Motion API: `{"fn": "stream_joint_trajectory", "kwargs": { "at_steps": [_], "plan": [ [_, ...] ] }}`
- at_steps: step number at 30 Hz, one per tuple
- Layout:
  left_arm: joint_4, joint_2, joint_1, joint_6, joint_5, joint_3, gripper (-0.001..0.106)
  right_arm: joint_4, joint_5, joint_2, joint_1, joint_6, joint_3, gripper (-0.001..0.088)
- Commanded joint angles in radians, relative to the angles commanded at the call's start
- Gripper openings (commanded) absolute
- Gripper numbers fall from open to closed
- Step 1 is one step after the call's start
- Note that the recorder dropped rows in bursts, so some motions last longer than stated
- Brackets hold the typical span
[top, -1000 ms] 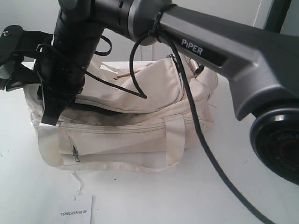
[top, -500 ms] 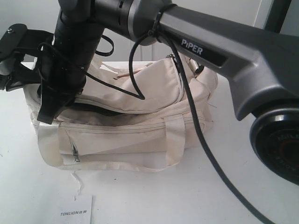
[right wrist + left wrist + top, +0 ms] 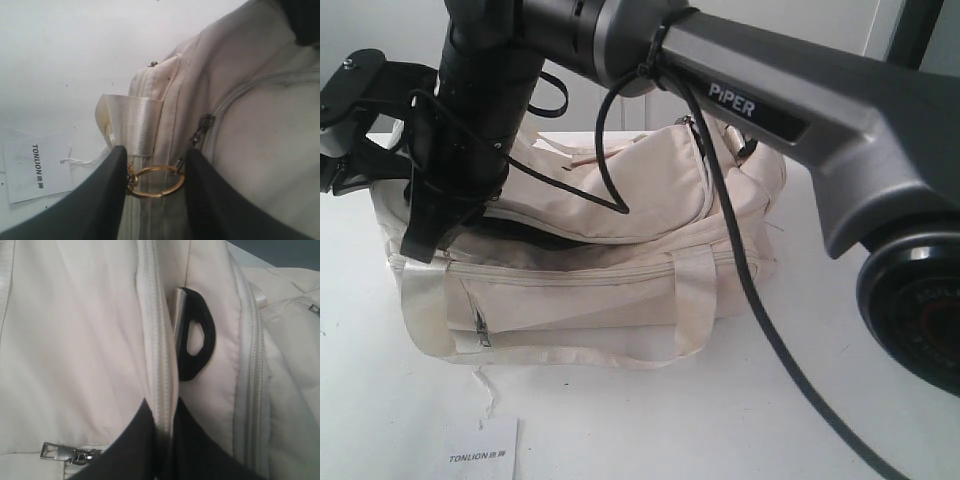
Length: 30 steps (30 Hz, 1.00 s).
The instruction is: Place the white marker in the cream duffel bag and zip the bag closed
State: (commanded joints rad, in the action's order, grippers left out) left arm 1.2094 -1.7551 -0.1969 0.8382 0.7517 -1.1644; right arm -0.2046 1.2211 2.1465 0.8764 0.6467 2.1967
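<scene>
At the far left of the exterior view, the right gripper's camera mount juts out over the left end of the one cream duffel bag. The bag lies on its side on the white table, near the middle. The left wrist view shows the left gripper with both dark fingers pressed close on either side of a strip of cream zipper tape, pinching it. Near the tape are one black end ring and one silver zipper pull.

The right gripper hangs down at the bag's left end. In the right wrist view its two fingers stand apart, and a single gold ring fills the gap between them, touching both. The ring links to one dark zipper pull, and a shiny strap end sits just beside it.

One white card printed TONLION lies on the table in front of the bag, apart from it. On the bag's front, one strap handle loops down over the zipped pocket. Above it, a dark gap shows along the top zip. The long right arm, marked PiPER, crosses over the bag from the right. One black cable trails beneath it.

No view shows the white marker.
</scene>
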Motion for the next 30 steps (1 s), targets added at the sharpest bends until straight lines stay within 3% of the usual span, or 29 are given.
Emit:
{"fn": "stream_joint_trajectory", "kwargs": {
  "at_steps": [30],
  "plan": [
    [0.024, 0.0, -0.041, 0.007, 0.028, 0.0, 0.0, 0.03, 0.0, -0.033, 0.0, -0.004, -0.045, 0.0]
  ]
}}
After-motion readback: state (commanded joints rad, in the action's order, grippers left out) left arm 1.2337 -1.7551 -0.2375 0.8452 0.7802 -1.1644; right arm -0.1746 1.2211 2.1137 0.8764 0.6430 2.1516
